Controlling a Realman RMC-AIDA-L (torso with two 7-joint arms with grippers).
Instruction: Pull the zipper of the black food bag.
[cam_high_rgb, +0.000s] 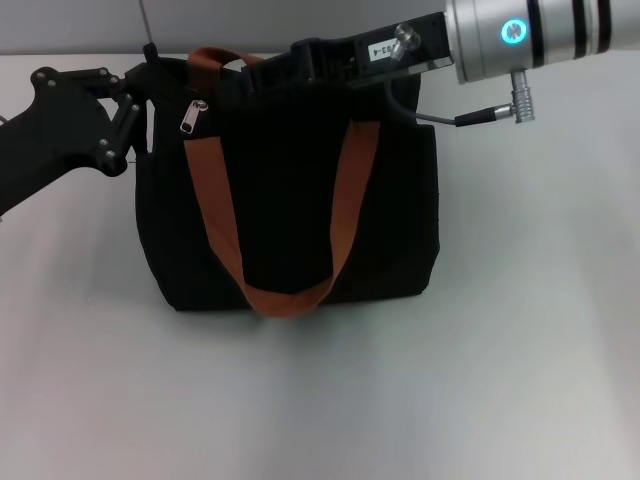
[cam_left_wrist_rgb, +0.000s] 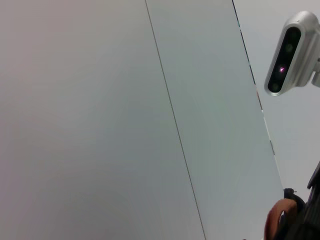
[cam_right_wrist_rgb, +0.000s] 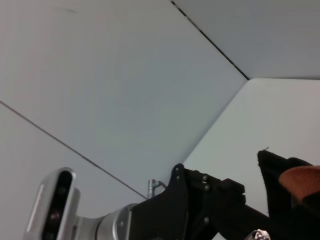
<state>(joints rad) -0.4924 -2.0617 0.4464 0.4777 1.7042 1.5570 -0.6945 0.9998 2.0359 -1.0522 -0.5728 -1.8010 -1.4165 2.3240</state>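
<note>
Zipper (cam_high_rgb: 192, 118) first: that little silver pull tab hangs at the top left corner of the black food bag (cam_high_rgb: 290, 200), right beside where one rust-orange strap (cam_high_rgb: 213, 200) runs down the front. The bag stands upright on the white table (cam_high_rgb: 400, 400), near the back, with the strap looping low across its front face.

You've got the left gripper (cam_high_rgb: 137, 100) pressed up at the bag's top left edge, just beside the tab. It looks like it's bracing or pinching that corner, but I can't tell whether its fingers are clamped or loose, since black metal sits against black fabric. The right gripper (cam_high_rgb: 320, 60) sits over the bag's top edge near the middle, and its fingers are hidden too, so same answer there.

My read: you're at the grab-the-tab stage, with nothing visibly on the pull yet. Next move calls for a fine pinch on that small tab while the other arm keeps the bag from sliding, then a pull along the top edge.

As for what's inside the bag, no idea, since none of the views look into it.
</note>
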